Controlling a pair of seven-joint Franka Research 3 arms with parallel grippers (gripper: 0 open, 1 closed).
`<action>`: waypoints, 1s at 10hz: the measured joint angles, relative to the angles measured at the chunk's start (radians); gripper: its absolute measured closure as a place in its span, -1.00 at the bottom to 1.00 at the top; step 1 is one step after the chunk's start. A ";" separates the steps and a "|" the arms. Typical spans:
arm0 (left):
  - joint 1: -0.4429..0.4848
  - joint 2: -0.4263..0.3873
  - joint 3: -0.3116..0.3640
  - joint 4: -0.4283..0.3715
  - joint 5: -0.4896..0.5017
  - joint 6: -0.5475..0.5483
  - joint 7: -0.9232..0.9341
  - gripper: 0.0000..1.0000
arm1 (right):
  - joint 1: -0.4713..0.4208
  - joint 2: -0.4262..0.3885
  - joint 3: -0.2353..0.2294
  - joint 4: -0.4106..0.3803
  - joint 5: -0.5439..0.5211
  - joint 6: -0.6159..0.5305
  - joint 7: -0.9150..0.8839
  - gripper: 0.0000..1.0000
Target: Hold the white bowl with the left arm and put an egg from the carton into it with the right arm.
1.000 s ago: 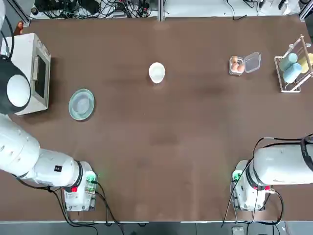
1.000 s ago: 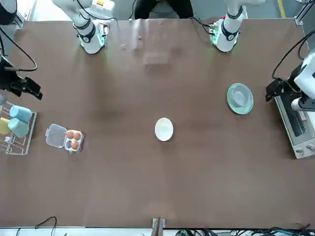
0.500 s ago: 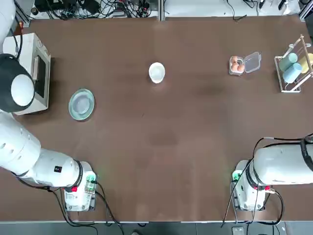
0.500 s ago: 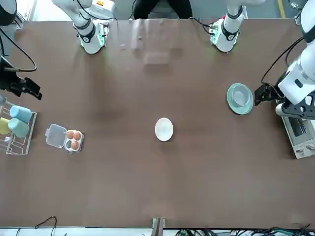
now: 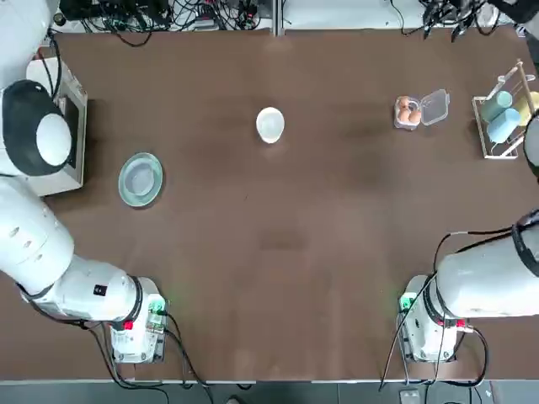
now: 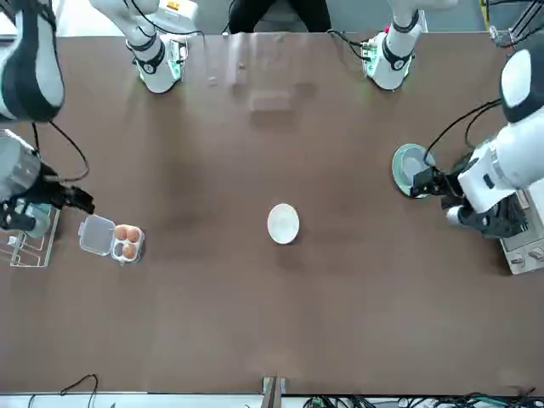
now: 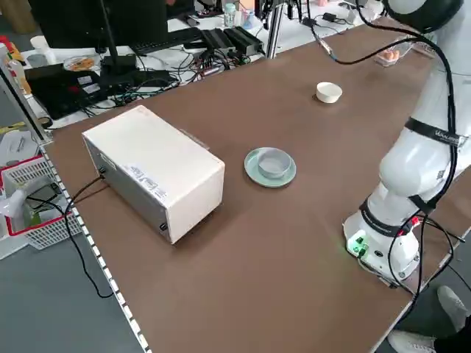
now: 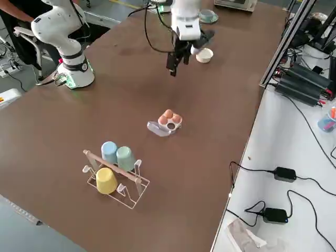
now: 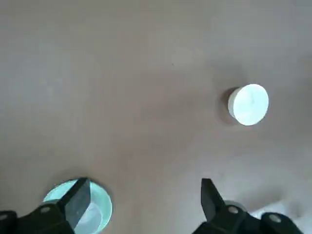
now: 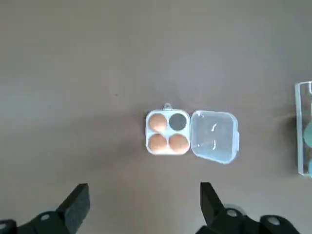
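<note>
The white bowl (image 5: 269, 124) stands alone at the far middle of the table, also seen in the front view (image 6: 283, 223). The clear carton (image 5: 418, 110) lies far right with its lid open and three orange-brown eggs (image 10: 167, 136) inside. My left gripper (image 6: 416, 183) hangs open over the table by the green plate's edge; in its wrist view the bowl (image 9: 249, 104) lies well ahead of the spread fingers (image 9: 75, 200). My right gripper (image 6: 85, 201) hovers open beside the rack, with the carton (image 10: 190, 134) ahead of it and nothing between its fingers (image 10: 209, 197).
A pale green glass plate (image 5: 140, 178) sits at the left, next to a white oven box (image 5: 59, 126). A wire rack with blue and yellow cups (image 5: 505, 118) stands at the far right edge. Both arm bases (image 5: 139, 324) are at the near edge.
The left arm has swung from the oven towards the plate, its gripper now by the plate's edge. The right gripper has moved closer to the carton. Bowl, carton and plate have not moved.
</note>
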 joint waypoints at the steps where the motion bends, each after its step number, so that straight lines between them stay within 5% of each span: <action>1: 0.016 0.021 0.000 -0.001 -0.053 0.012 0.102 -1.00 | -0.004 0.053 0.000 -0.005 0.000 0.064 0.000 -1.00; 5: 0.053 0.078 0.001 -0.078 -0.224 0.082 0.374 -1.00 | -0.021 0.235 0.000 -0.026 0.000 0.213 0.000 -1.00; 10: 0.027 0.236 -0.105 -0.100 -0.312 0.258 0.733 -1.00 | -0.035 0.278 0.006 -0.149 0.000 0.362 -0.002 -1.00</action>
